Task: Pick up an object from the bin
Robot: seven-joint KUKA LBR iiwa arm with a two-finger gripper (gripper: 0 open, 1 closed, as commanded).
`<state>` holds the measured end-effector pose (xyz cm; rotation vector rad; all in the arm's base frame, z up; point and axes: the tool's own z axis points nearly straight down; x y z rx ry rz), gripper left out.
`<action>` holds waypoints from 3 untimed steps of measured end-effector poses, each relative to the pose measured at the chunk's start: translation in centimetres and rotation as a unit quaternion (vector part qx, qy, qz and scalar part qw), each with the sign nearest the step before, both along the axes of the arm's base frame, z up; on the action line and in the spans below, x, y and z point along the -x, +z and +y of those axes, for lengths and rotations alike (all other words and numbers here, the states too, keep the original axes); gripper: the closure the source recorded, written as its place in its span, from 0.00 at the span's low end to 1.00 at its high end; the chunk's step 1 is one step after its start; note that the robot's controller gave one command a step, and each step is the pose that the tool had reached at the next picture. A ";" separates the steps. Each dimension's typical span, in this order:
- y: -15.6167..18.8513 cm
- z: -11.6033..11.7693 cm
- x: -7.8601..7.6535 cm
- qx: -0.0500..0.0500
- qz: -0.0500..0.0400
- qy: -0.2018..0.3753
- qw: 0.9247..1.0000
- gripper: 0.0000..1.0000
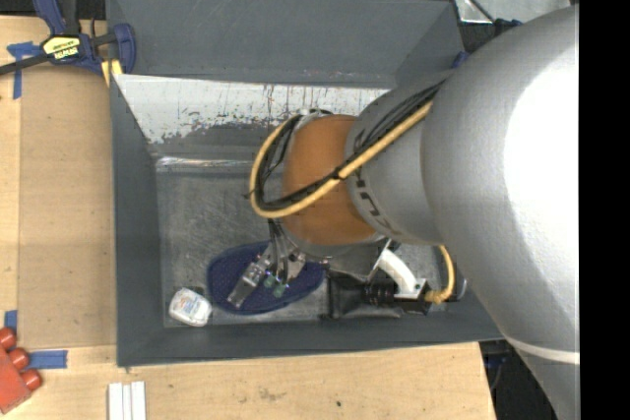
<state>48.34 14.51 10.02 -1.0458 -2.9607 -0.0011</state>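
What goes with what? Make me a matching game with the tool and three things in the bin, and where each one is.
Things:
1. tool
2. dark blue oval thing
3. small whitish thing
4. black thing

Places:
A. lower-left corner of the floor of the bin
B. down over the blue oval
C. flat on the floor, under the tool
D. just right of the blue oval

Pairs: 1-B, 2-C, 3-A, 4-D.

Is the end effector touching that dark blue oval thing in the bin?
Cannot tell. The camera view looks down on the end effector over the dark blue oval, so any gap beneath is hidden.
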 end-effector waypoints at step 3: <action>-2.1 1.2 -0.8 0.000 0.000 -0.066 0.998 1.00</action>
